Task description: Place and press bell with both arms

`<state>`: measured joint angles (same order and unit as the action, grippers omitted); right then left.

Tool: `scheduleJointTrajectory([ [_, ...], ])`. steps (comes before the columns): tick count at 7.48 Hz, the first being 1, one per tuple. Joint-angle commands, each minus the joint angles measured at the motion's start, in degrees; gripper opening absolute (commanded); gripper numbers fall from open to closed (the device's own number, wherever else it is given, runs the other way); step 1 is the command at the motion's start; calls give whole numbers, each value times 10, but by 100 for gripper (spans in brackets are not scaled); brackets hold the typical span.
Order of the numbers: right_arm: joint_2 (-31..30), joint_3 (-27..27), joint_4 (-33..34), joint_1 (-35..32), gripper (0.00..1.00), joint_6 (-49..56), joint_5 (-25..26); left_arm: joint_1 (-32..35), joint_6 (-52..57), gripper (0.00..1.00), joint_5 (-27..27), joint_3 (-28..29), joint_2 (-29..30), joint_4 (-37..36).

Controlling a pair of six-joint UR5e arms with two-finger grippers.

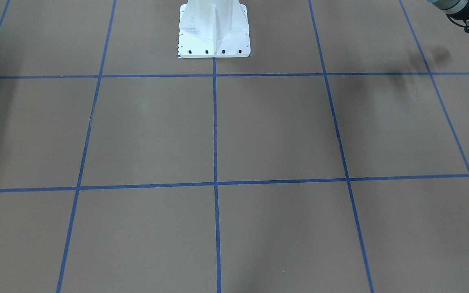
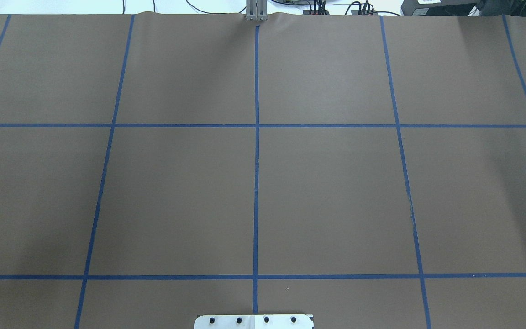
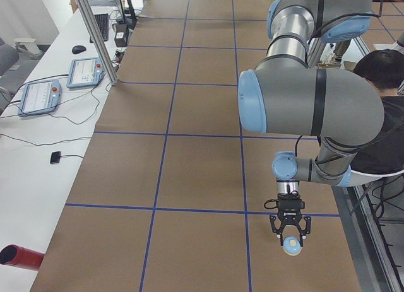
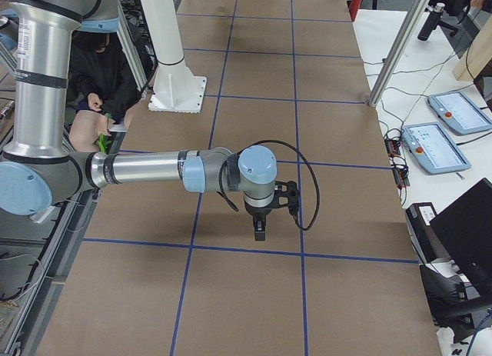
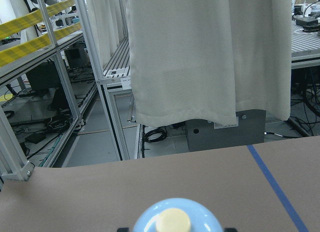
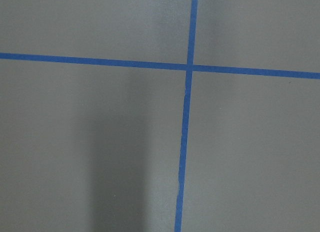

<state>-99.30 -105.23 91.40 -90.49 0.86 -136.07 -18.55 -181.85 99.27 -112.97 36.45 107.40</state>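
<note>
The light-blue bell [image 3: 291, 245] with its cream button sits between the fingers of my left gripper [image 3: 290, 240], held well above the brown table near its left end. In the left wrist view the bell [image 5: 176, 219] fills the bottom edge, with a black fingertip on each side. The left arm [image 1: 456, 7] only clips the top right corner of the front-facing view. My right gripper [image 4: 261, 229] points down over the table near its right end; I cannot tell whether it is open or shut. The right wrist view shows only table and blue tape.
The white pedestal base [image 1: 214, 32] stands at the robot's edge of the table, mid-width. Blue tape lines [image 2: 256, 183] grid the brown paper. Teach pendants [image 3: 38, 96] and a red cylinder [image 3: 19, 255] lie on the white side bench. A seated person [image 3: 385, 115] is behind the left arm.
</note>
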Motion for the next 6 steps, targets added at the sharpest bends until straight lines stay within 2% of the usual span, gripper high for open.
scheduleJointTrajectory([
  [1,1,1,1,1,100,-1,0,45,108,0,14,-56,-2,-8],
  [3,1,3,1,1,100,-1,0,62,144,0,13,-119,-1,-59],
  [5,1,5,2,1,100,-1,0,63,170,0,14,-206,3,-147],
  [6,-2,5,2,1,100,-1,-1,63,177,0,14,-254,30,-216],
])
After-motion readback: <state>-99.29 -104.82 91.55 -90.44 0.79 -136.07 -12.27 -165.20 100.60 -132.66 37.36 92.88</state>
